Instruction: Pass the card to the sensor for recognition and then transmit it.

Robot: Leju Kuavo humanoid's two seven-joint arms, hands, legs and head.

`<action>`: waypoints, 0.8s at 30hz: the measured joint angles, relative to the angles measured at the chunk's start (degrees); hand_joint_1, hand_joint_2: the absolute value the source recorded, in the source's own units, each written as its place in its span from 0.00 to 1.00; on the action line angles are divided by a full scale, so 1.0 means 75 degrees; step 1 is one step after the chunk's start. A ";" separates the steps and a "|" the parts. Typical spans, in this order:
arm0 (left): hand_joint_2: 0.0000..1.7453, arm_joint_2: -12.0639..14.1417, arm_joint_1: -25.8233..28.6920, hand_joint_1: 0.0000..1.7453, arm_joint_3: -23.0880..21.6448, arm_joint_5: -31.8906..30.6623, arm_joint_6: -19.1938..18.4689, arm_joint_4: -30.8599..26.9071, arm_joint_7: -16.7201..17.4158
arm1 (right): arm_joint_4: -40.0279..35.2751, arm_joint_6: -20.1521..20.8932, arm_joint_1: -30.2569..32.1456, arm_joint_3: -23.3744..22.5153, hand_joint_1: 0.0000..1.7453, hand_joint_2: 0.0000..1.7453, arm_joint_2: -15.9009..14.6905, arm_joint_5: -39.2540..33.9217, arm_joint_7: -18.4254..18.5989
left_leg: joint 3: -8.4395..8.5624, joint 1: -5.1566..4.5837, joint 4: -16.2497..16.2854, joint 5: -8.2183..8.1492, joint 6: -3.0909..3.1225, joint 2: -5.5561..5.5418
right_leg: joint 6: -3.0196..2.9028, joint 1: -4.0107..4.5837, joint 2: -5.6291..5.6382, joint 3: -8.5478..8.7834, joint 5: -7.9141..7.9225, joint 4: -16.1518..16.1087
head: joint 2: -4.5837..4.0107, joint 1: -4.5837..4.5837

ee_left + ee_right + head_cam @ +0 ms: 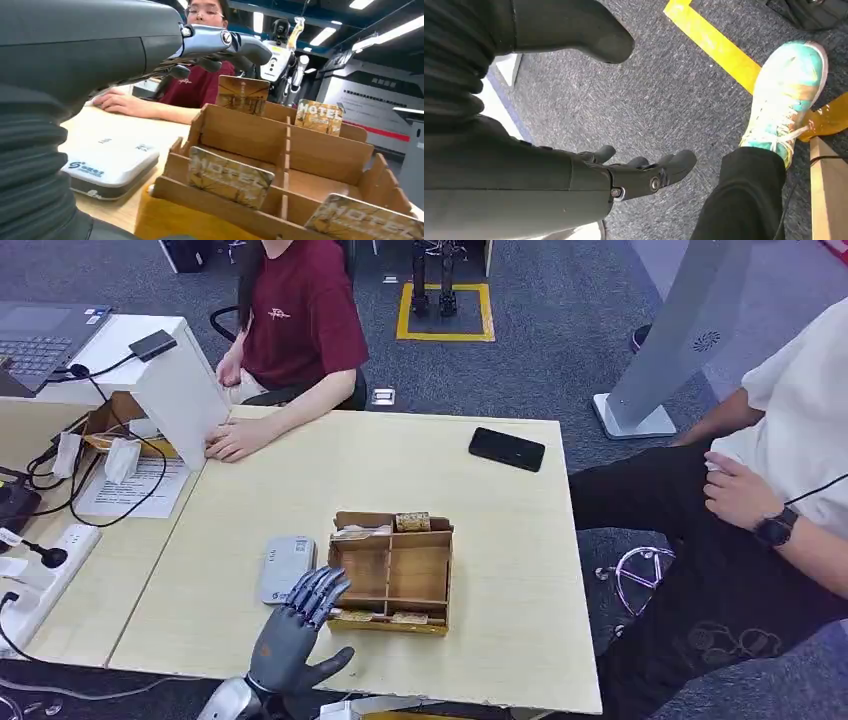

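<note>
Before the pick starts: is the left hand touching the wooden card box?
Cannot tell. In the head view the left hand overlaps the wooden card box edge; no plain contact or gap.

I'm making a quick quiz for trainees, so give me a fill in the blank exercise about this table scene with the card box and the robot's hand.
1. The cards standing in the wooden box are printed with the word ____.
2. The grey card reader lies on the table to the ____ of the wooden box in the head view.
3. The left hand hovers with fingers spread and holds ____.
4. The black phone lies ____ from the robot than the box.

Missing words: HOTEL; left; nothing; farther
</note>
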 joint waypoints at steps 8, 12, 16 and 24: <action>1.00 -0.0090 -0.0074 0.00 -0.0026 0.0178 -0.0047 0.0035 -0.0009 | -0.0012 -0.0003 -0.0002 0.0009 0.00 1.00 0.0026 0.0026 0.0050 | 0.0000 0.0000 0.0000 0.0000 0.0000 0.0000 | 0.0000 0.0000 0.0000 0.0000 0.0000 0.0000 | 0.0000 0.0000; 1.00 -0.0134 -0.0117 0.00 -0.0029 0.0268 -0.0125 0.0096 -0.0038 | -0.0020 -0.0003 -0.0007 0.0012 0.00 1.00 0.0052 0.0026 0.0055 | 0.0000 0.0000 0.0000 0.0001 0.0000 0.0000 | 0.0000 0.0000 0.0000 0.0001 0.0000 0.0000 | 0.0000 0.0000; 1.00 -0.0149 -0.0125 0.00 -0.0032 0.0323 -0.0157 0.0166 -0.0070 | -0.0020 -0.0003 -0.0007 0.0012 0.00 1.00 0.0058 0.0047 0.0067 | 0.0000 0.0000 0.0000 0.0000 0.0000 0.0000 | 0.0000 0.0000 0.0000 0.0000 0.0000 0.0000 | 0.0003 0.0000; 1.00 -0.0186 -0.0141 0.00 -0.0035 0.0344 -0.0157 0.0268 -0.0079 | -0.0020 -0.0006 -0.0007 0.0055 0.00 1.00 0.0061 0.0047 0.0070 | 0.0000 0.0000 0.0000 0.0000 0.0000 0.0000 | 0.0000 0.0000 0.0000 0.0000 0.0000 0.0000 | 0.0003 0.0000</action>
